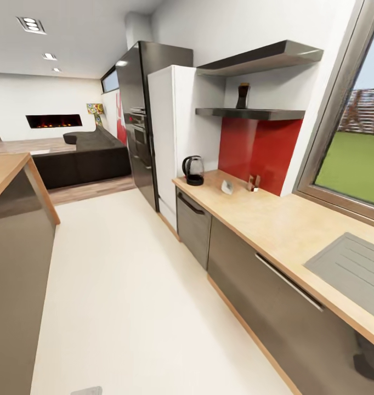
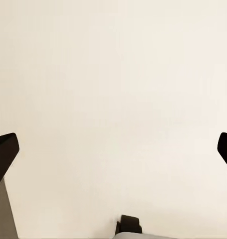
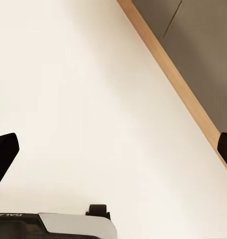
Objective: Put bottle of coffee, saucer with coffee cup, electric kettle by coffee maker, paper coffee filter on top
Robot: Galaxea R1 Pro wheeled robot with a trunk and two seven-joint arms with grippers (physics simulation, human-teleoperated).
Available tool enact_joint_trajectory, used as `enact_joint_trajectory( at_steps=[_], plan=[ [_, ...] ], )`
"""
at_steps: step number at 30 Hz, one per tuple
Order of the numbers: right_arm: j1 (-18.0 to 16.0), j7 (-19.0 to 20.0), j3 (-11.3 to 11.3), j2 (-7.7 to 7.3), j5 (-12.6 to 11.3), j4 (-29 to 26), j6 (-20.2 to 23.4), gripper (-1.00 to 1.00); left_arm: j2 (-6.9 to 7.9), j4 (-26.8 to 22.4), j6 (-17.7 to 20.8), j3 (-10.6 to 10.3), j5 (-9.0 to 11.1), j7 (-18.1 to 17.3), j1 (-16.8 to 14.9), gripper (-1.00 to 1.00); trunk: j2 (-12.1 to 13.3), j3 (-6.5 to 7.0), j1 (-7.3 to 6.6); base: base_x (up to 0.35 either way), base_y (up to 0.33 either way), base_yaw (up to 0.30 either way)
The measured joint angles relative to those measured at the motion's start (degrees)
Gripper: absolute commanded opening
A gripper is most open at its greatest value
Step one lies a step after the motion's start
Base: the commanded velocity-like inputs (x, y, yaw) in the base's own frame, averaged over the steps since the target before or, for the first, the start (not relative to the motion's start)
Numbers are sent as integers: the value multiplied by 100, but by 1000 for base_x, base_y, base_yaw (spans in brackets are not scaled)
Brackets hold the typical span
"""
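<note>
Left jaws (image 2: 115,149): spread wide apart, nothing between them; the two dark fingertips (image 2: 4,149) sit at the left and right edges of the left wrist view, with pale floor (image 2: 113,74) behind.

Right jaws (image 3: 115,149): likewise wide apart and empty, hanging over the same cream floor; a wood plinth strip (image 3: 178,84) and grey cabinet front (image 3: 203,55) run across the upper right of the right wrist view.

Bottle of coffee (image 1: 243,95): dark, waisted, upright on the lower kitchen shelf (image 1: 251,113), right of centre in the upper part of the head view, above a red splashback (image 1: 258,148).

Handling, my guess: small, rigid and light, probably smooth; best taken around the narrow waist so it cannot slip down, and kept upright.

Electric kettle (image 1: 193,170): glass with a black base, at the far end of the table (image 1: 264,219), just beside the white tall cabinet (image 1: 179,126). Likely heavier with liquid inside and fragile; its loop handle looks the safest hold.

Other bits on the table: a small pale object (image 1: 227,187) and a small brown one (image 1: 254,182) near the splashback; too small to identify.

Table: long beige wood-grain top over grey cabinets, a grey sink (image 1: 354,269) at lower right.

Room: a window (image 1: 354,159) onto grass at right, a dark fridge (image 1: 140,120) behind the white cabinet, a sofa (image 1: 88,156) and fireplace (image 1: 54,120) in the far left.

Progress, judged: nothing gathered yet.
</note>
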Motion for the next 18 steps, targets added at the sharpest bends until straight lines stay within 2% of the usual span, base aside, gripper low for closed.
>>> enact_joint_trajectory(
  at_steps=[18],
  plan=[
    [-1, 0, -4, 0, 0, 13, 0, 100, 2, 0, 0, 0, -1, 0, 0, 100, 0, 0, 0, 330, 170, 0]
  ],
)
